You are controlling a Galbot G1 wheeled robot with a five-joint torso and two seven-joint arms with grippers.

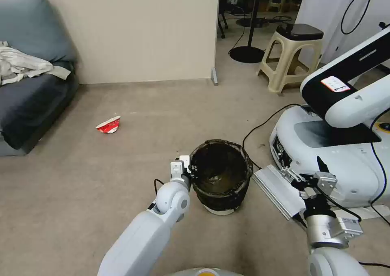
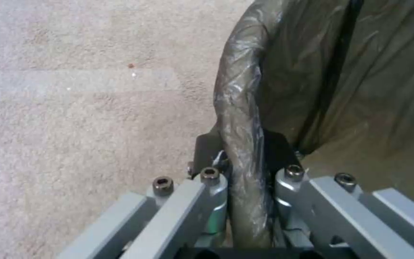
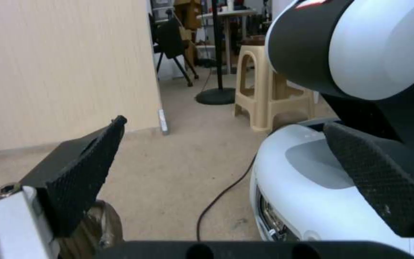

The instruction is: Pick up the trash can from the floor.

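Note:
The trash can (image 1: pixel 221 174), a small round bin lined with a crinkled black bag, stands on the beige floor (image 1: pixel 101 186) just ahead of me. My left gripper (image 1: pixel 187 168) is at the can's left rim. In the left wrist view the left gripper (image 2: pixel 243 144) is shut on the bag-covered rim (image 2: pixel 240 90), one finger outside the wall and one inside. My right gripper (image 1: pixel 308 174) hangs open to the right of the can, apart from it. Its textured pads (image 3: pixel 80 169) are spread wide with nothing between them, and the can's edge (image 3: pixel 97 223) shows low beside one pad.
A crushed red-and-white cup (image 1: pixel 109 125) lies on the floor to the far left, near a dark sofa (image 1: pixel 28 105). Another robot's white base (image 1: pixel 337 154), a flat white panel (image 1: pixel 276 190) and a black cable (image 1: pixel 264 126) crowd the right. A beige stool (image 1: pixel 290 57) stands behind.

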